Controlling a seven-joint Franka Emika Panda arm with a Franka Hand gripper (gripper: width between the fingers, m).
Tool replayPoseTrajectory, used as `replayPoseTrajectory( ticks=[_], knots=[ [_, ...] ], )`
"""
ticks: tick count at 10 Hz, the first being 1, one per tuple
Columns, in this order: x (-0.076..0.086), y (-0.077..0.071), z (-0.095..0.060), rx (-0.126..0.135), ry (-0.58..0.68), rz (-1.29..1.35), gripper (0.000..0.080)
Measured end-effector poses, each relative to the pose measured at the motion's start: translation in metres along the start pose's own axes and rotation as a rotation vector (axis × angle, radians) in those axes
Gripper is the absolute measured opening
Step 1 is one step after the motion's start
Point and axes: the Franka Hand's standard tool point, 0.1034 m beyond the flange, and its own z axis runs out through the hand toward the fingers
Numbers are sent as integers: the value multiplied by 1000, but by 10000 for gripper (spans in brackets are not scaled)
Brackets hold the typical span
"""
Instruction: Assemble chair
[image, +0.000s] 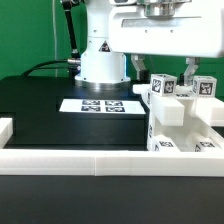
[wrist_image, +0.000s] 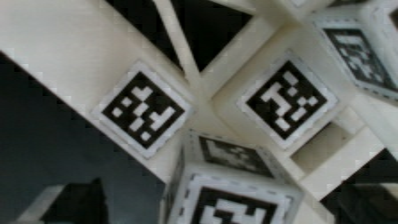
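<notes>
resting on black table (image: 40, 105), chair (image: 180, 115)

black table (image: 35, 105), dark matte top. marker board (image: 99, 104) lying flat mid-table, just in front of robot base (image: 102, 66). white chair (image: 183, 118) parts stacked on exterior view's right. long low white rail (image: 70, 159) running along near edge, short piece turning back at far left.

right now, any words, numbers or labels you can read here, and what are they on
No words, numbers or brand names are readable anywhere.
Chair parts: black-and-white square tags, patterns only, no text.
Marker board: the same kind of tags, no text.
</notes>
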Motion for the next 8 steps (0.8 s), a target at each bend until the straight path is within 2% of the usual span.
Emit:
replayPoseTrajectory(
  ticks=[8],
  knots=[
    [1,3,1,-9,5,-577,649]
  ],
)
